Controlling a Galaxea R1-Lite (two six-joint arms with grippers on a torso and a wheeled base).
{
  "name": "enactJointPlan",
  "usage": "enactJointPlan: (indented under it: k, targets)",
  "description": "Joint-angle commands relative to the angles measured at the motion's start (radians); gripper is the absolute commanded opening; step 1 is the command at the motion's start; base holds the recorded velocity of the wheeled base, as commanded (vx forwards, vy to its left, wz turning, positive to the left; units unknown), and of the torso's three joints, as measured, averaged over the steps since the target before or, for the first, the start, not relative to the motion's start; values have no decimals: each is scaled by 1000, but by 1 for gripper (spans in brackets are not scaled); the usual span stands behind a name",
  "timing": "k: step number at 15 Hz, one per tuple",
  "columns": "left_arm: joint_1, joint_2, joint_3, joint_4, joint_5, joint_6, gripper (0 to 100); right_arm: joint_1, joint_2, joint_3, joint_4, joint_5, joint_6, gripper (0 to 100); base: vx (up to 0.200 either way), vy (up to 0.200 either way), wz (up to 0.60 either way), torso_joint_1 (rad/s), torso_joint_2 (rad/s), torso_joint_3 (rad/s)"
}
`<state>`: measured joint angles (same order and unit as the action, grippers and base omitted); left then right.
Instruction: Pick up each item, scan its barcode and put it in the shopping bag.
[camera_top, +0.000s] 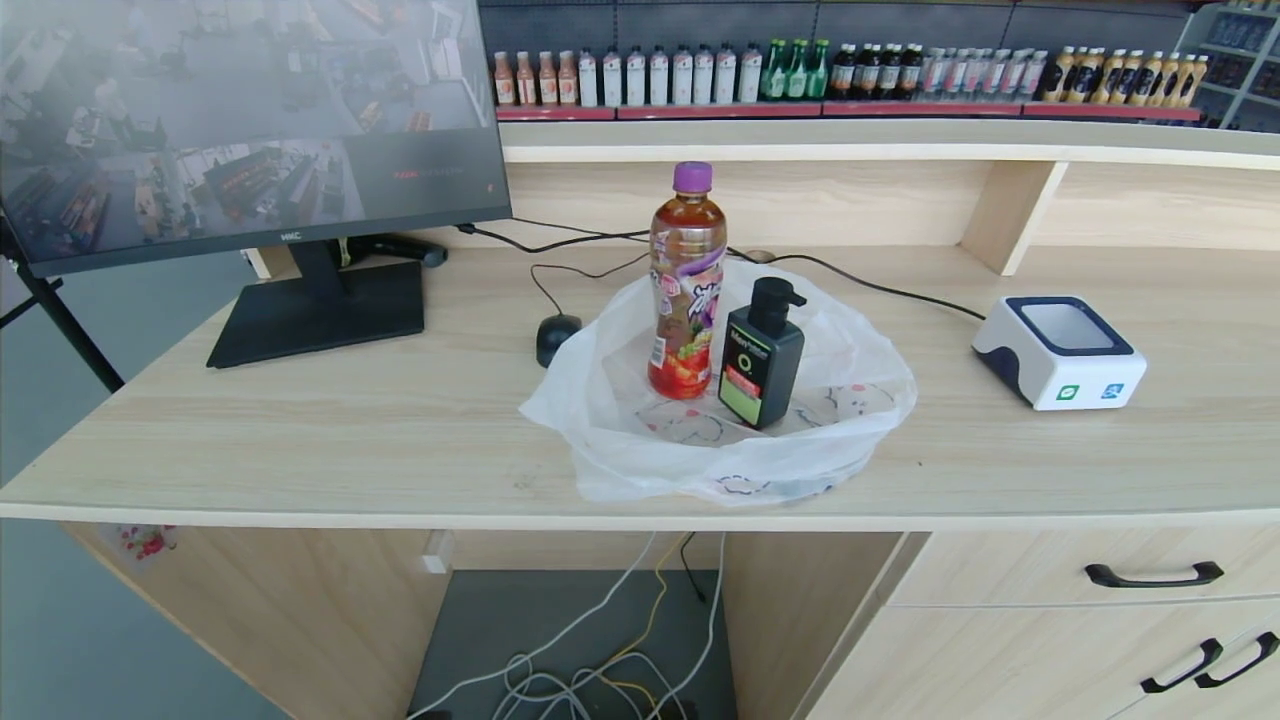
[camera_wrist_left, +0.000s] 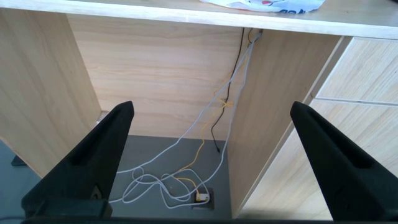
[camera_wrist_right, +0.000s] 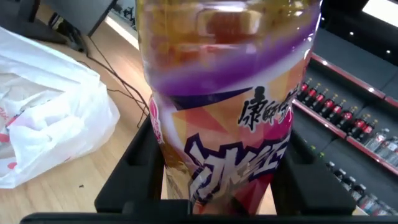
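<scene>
Bottle (camera_top: 687, 285): purple cap, red tea, upright inside the bag (camera_top: 860, 395), mid-counter. Pump bottle (camera_top: 762, 355), dark with a green label, is also upright in the bag, just right of the bottle and slightly nearer; they look to be touching or nearly so. Bag is white, mouth spread open, sagging toward the near edge of the counter (camera_top: 300, 430).

Right wrist view: a bottle (camera_wrist_right: 230, 93) with the same purple label sits between the right gripper (camera_wrist_right: 217, 186) fingers (camera_wrist_right: 134, 165), which are clamped on its lower body. Bag (camera_wrist_right: 50, 118) lies on the counter off to one side. Can't tell if it's the same bottle as the one in the head view.

Left gripper (camera_wrist_left: 211, 109): fingers spread wide, nothing between them, down below counter height facing the open bay with loose cables (camera_wrist_left: 180, 180) on the floor. Bag edge (camera_wrist_left: 261, 4) stops just short of the counter lip.

Scanner (camera_top: 1058, 352), white with a dark top, sits on the counter well right of the bag. Mouse (camera_top: 557, 337) is just left of the bag, monitor (camera_top: 240, 110) far left. Drawers (camera_top: 1150, 575) are under the counter on the right. Shelf of drinks (camera_top: 850, 72) stands behind the counter.
</scene>
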<state>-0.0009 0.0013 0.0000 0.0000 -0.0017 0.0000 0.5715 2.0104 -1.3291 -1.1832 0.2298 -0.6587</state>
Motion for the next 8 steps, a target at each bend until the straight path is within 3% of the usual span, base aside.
enactJointPlan:
  k: [1, 8]
  targets:
    - [-1, 0, 0, 0, 0, 0, 100, -35, 1, -4, 25, 49, -39, 0, 0, 0, 0, 0, 0, 0]
    - [-1, 0, 0, 0, 0, 0, 100, -148, 41, -58, 82, 309, -139, 0, 0, 0, 0, 0, 0, 0]
